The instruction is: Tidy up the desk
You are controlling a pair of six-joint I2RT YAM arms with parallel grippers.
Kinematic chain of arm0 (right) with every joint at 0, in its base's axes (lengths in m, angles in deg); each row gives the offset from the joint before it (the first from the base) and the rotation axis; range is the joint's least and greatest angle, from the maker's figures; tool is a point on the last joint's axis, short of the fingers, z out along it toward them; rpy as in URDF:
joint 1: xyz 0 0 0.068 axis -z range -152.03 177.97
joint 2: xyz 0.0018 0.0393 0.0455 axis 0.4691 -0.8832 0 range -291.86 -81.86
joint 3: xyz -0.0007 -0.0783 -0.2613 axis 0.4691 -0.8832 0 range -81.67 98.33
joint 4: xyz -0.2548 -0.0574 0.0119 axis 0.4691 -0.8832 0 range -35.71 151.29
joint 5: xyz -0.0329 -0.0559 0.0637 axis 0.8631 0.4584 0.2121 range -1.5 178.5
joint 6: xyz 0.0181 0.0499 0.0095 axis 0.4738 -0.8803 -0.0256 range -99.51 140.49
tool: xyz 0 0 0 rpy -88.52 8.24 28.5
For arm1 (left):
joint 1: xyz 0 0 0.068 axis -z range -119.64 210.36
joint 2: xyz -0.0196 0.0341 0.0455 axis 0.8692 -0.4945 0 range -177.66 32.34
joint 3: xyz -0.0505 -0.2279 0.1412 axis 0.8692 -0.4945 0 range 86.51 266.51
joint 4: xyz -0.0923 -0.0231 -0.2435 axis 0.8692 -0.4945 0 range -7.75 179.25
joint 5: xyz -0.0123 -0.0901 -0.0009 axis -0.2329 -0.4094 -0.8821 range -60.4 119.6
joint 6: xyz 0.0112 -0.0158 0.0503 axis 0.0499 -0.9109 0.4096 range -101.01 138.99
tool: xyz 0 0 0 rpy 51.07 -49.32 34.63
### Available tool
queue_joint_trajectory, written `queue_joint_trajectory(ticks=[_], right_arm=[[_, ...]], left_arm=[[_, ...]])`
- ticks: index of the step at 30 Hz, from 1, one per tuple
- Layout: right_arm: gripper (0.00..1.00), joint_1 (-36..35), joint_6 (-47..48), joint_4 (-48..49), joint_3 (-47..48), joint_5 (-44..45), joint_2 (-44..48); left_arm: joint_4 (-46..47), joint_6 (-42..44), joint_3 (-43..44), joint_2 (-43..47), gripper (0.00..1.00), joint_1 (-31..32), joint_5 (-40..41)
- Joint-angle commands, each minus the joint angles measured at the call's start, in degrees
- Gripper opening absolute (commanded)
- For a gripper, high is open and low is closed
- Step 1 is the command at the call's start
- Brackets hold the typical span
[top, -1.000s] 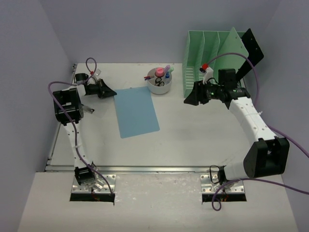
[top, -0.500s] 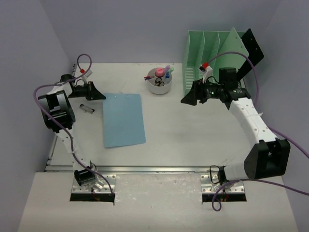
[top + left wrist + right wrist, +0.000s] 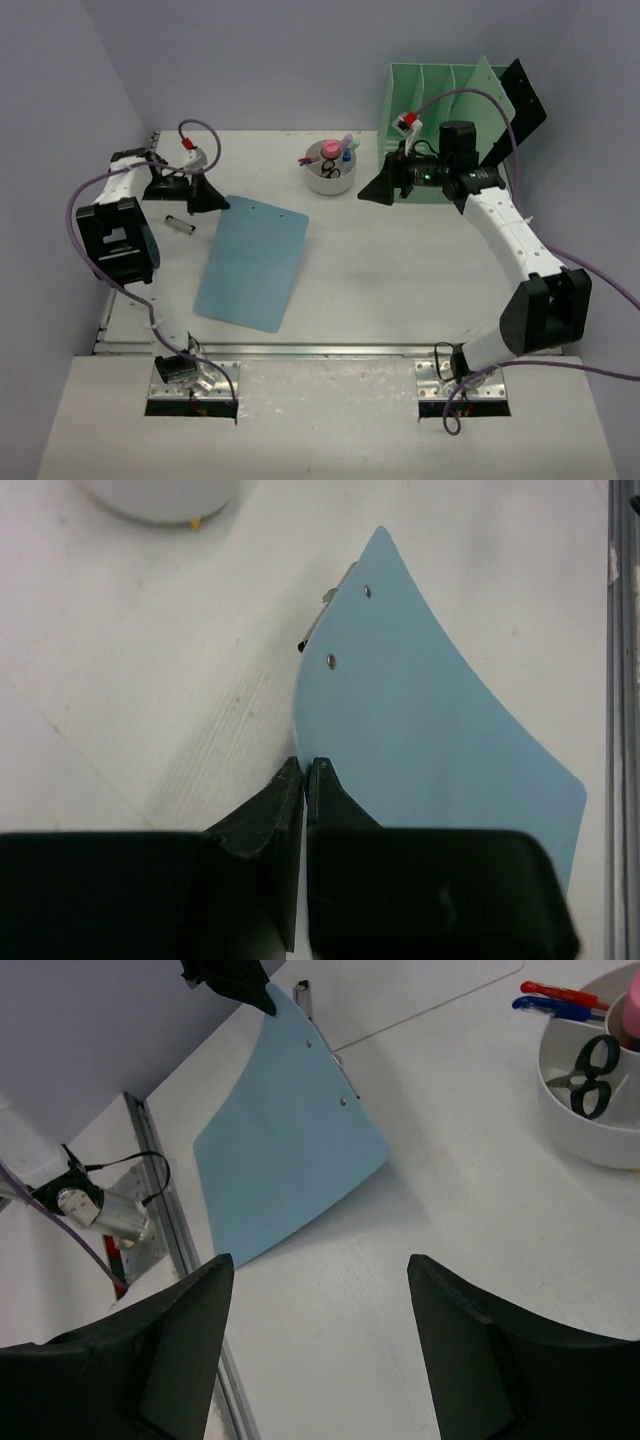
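Left wrist view shows the left claw point(image 3: 303, 770) pressed together on one thin corner of the clipboard point(image 3: 430, 740), whose far end lies on the bench point(image 3: 400, 280), the wide white top under both arms. That slim pinch could slip, or the board could pivot about it and swing toward the rail point(image 3: 330, 350) or the small dark item point(image 3: 180, 223) beside it. The right claw point(image 3: 320, 1265) hangs spread wide, gripping nothing, near the bowl point(image 3: 585, 1138); a careless sweep might knock it

White-linked, black-jointed arms point(image 3: 510, 235) carry purple cables point(image 3: 75, 195), red plugs point(image 3: 186, 144), a black left claw point(image 3: 304, 768) and right claw point(image 3: 366, 192).
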Motion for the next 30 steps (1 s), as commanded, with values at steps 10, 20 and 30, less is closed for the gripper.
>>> queue_joint_trajectory(ticks=[10,20,30], right_arm=[[0.71,-10.01,-1.6,11.14,6.35,1.98,-9.16],[0.7,-14.32,-4.58,20.79,2.05,-0.13,-12.85],[0.65,-15.91,-12.76,30.56,-3.49,-2.06,-14.0]], left_arm=[[-1.41,20.85,-4.95,19.17,0.0,8.94,-5.99],[-1.41,19.44,-5.21,21.37,0.0,9.47,-8.54],[-1.41,19.0,-6.18,21.46,0.0,9.47,-9.59]])
